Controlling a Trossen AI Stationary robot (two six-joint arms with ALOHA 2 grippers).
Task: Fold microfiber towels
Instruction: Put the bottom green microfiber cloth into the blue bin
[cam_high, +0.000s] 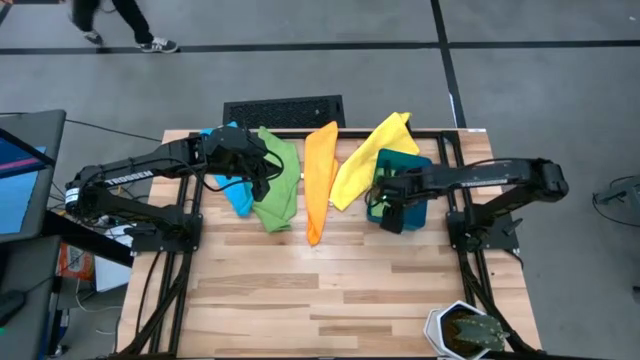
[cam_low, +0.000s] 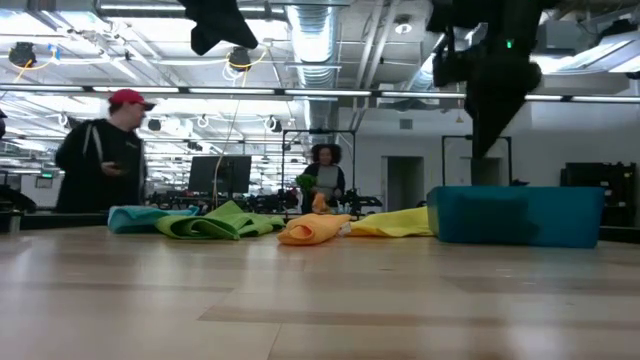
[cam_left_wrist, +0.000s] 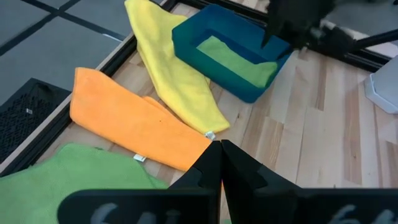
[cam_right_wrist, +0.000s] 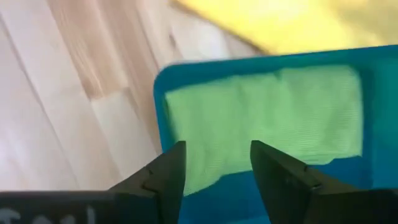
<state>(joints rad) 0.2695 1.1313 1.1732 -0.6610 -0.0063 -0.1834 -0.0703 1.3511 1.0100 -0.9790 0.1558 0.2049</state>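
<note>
Green folded towel (cam_right_wrist: 261, 124) lies inside the teal bin (cam_right_wrist: 273, 57); right claw (cam_right_wrist: 214, 168) hovers above it, jaws apart, empty. High view: blue (cam_high: 238, 195), green (cam_high: 280, 185), orange (cam_high: 318, 180) and yellow towels (cam_high: 365, 158) lie upper centre. Left claw (cam_left_wrist: 219, 163) is closed, empty. Judged: deposit done; next, fetch another towel.

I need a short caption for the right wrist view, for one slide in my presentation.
Right gripper, fingers apart, above a folded green towel lying in the teal bin.

Bright ceiling strips (cam_low: 300, 92) light everything evenly, shadows stay faint, and my right wrist view blurs softly over the bin (cam_right_wrist: 261, 59).
</note>
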